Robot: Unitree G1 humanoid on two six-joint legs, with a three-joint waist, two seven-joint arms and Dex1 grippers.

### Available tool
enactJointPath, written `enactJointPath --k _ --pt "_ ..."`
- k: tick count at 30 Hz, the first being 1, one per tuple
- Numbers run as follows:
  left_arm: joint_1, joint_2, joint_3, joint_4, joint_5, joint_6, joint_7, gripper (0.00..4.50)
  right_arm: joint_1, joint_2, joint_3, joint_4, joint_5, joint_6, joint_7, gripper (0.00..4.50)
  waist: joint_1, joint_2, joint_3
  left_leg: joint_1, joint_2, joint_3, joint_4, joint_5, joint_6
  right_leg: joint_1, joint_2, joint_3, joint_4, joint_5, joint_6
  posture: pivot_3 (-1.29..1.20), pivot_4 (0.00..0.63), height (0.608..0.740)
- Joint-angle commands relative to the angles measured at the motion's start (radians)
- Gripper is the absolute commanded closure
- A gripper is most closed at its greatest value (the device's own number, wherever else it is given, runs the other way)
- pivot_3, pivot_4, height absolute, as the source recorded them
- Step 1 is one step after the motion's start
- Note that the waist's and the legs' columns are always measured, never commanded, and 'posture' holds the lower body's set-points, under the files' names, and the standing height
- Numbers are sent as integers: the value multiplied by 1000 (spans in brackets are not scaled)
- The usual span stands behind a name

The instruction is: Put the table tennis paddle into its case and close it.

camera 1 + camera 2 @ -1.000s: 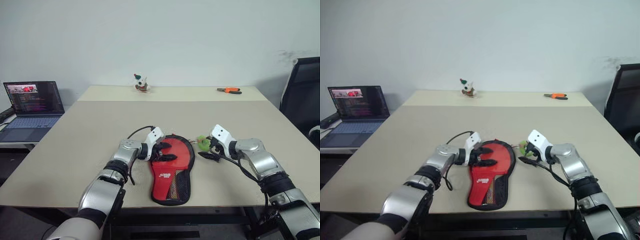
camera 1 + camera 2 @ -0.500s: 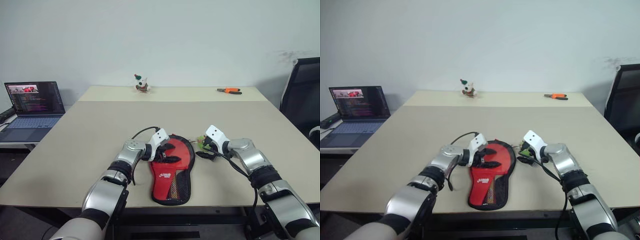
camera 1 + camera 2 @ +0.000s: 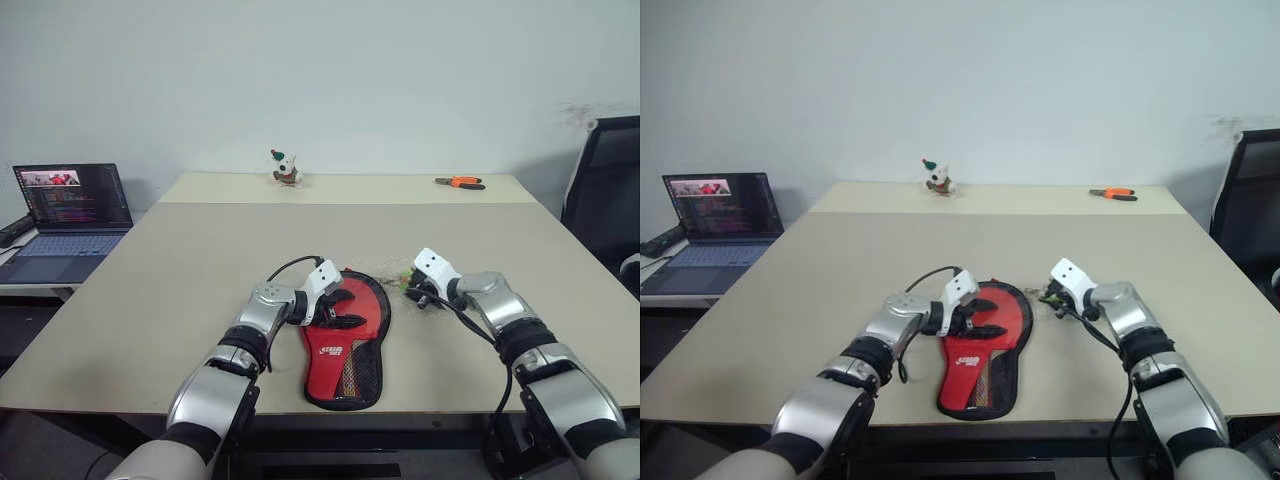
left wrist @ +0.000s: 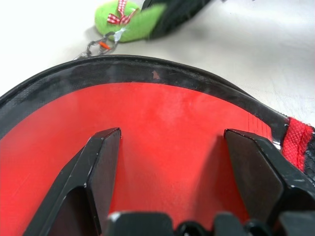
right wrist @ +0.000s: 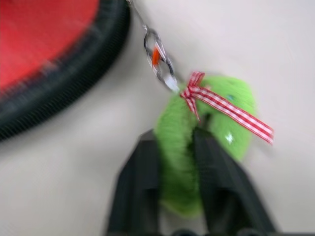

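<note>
- Case [image 3: 345, 385] lies flat near the front edge of the desk [image 3: 180, 270], handle end toward the robot, mesh side visible over the handle part
- Table tennis paddle [image 3: 350, 315] sits inside the case, hidden under the case's red cover, white logo near the handle; black case rim runs around the round head
- Left end effector [image 3: 335, 308] rests on the red cover at the left side of the head, fingers [image 4: 101, 162] spread wide and both lying on the cover; nothing gripped between them
- Right end effector [image 3: 413, 291] is just right of the head of the case, low over the desk, fingers narrow and pinched on the green zipper tag [image 5: 206, 132]
- Green zipper tag is fuzzy, with a red-and-white checked ribbon; a small metal ring links it to the case rim
- Laptop [image 3: 62, 215] stands open on a side surface to the far left, screen lit
- Small toy figure [image 3: 285, 168] stands at the far edge of the desk, centre left
- Orange-handled pliers [image 3: 460, 182] lie at the far edge, right
- Black chair [image 3: 605, 200] stands beyond the right edge of the desk
</note>
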Motion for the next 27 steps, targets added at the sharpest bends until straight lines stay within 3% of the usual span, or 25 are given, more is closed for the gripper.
enactJointPath --k 1,15,27 --pt "50 -11 -40 43 50 -5 1 853 60 -70 -13 -187 -5 8 39 4475 0 0 0 0 0 0 0 0 0 0 0 0 0 0 0 0 150 740" --pt "109 -35 -80 60 92 -57 18 853 453 -227 -89 -956 115 412 125 4475 9 4 -4 2 -1 -3 0 0 0 4 -1 -2 -2 -4 7 0 150 740" --pt "113 -41 -79 66 104 -58 25 853 699 -399 -112 -1360 335 627 246 4475 13 6 -10 3 0 -9 -1 -1 0 14 0 -8 -15 -5 8 0 150 740"
